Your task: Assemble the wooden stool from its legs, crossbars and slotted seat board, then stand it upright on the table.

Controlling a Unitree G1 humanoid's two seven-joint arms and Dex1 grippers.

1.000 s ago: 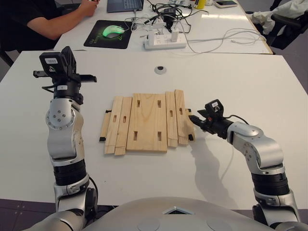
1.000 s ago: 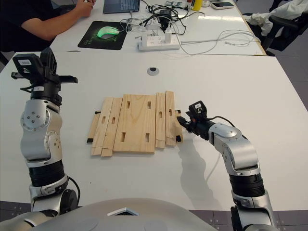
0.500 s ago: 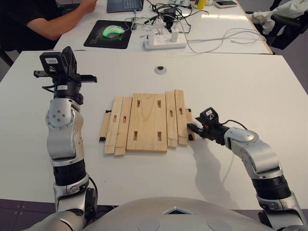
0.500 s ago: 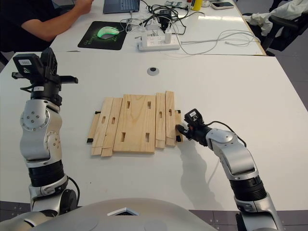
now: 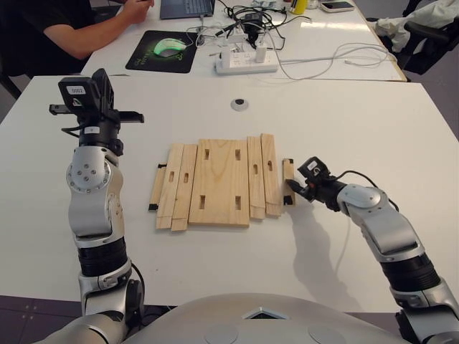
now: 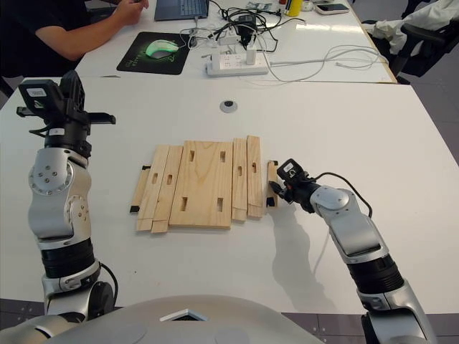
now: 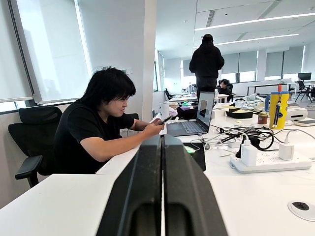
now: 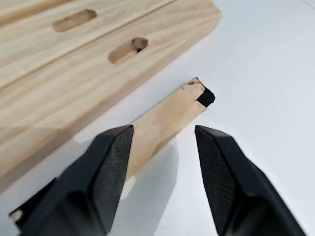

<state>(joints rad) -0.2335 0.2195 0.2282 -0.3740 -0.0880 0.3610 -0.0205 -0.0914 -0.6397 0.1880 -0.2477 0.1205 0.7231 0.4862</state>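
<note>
The slotted seat board [image 5: 221, 183] lies flat mid-table. Two leg boards [image 5: 178, 186] and a thin crossbar [image 5: 155, 188] lie along its left side, and two more leg boards [image 5: 262, 175] along its right. A short crossbar [image 5: 288, 180] with black ends lies just right of those, a small gap apart. My right gripper [image 5: 296, 185] is low on the table at that crossbar, open, with one finger over the crossbar [image 8: 167, 115] and the other off to its right. My left gripper [image 5: 97, 107] is held high over the table's left side, shut on nothing [image 7: 162, 142].
A round cable grommet [image 5: 239, 104] sits in the white table behind the boards. On the table beyond are a power strip [image 5: 246, 63], tangled cables and a mouse pad [image 5: 161, 50]. Bare tabletop [image 5: 358, 129] surrounds the boards.
My right gripper dipped to the short crossbar and drew it right, off the leg boards, so a gap now shows. The left arm has not moved.
</note>
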